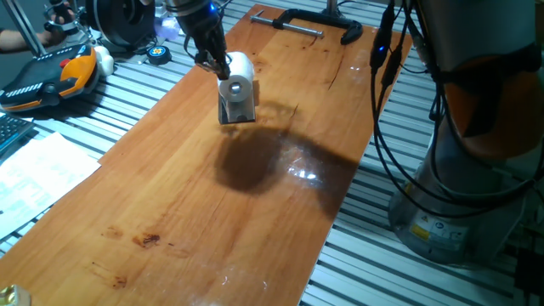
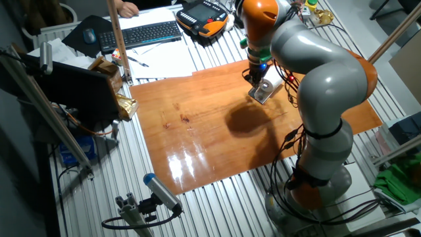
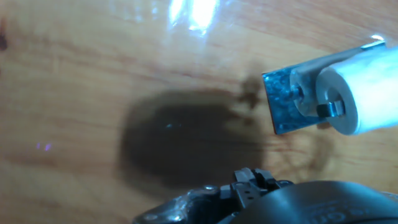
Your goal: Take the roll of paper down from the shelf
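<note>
1. Roll of paper [image 1: 238,75] on top of shelf [image 1: 237,111], far half of wooden desk [image 1: 195,204], white, hollow core end facing camera in one fixed view.
2. Shelf = small dark grey metal stand, upright on desk, approx as wide as roll; angled plate visible under roll.
3. Gripper [image 1: 217,64] right at roll, upper-left side of it in one fixed view; looks touching or just beside, can't tell which.
4. Gripper state: can't tell. Fingers too small/blurred in both fixed views, not clearly seen in hand view.
5. Other fixed view: gripper [image 2: 260,78] pointing down at roll [image 2: 266,86] on shelf [image 2: 260,95], near far-right part of desk [image 2: 191,131]; grey/orange arm [image 2: 322,72] bending over desk from right.
6. Hand view: roll [image 3: 367,93] at right edge, w/ bluish-looking metal plate of shelf [image 3: 281,102] left of it, small clip-like bit across roll's end. Dark blurred part of hand along bottom edge. Big dark shadow on desk [image 3: 74,74] below.
7. Black clamp [image 1: 310,24] at far end of desk, well apart from shelf.
8. Off desk: orange/black pendant [image 1: 47,76] at left, keyboard [image 2: 141,33] + papers [image 2: 161,59] on slatted metal bench, cables [image 1: 399,127] hanging near arm base.
</note>
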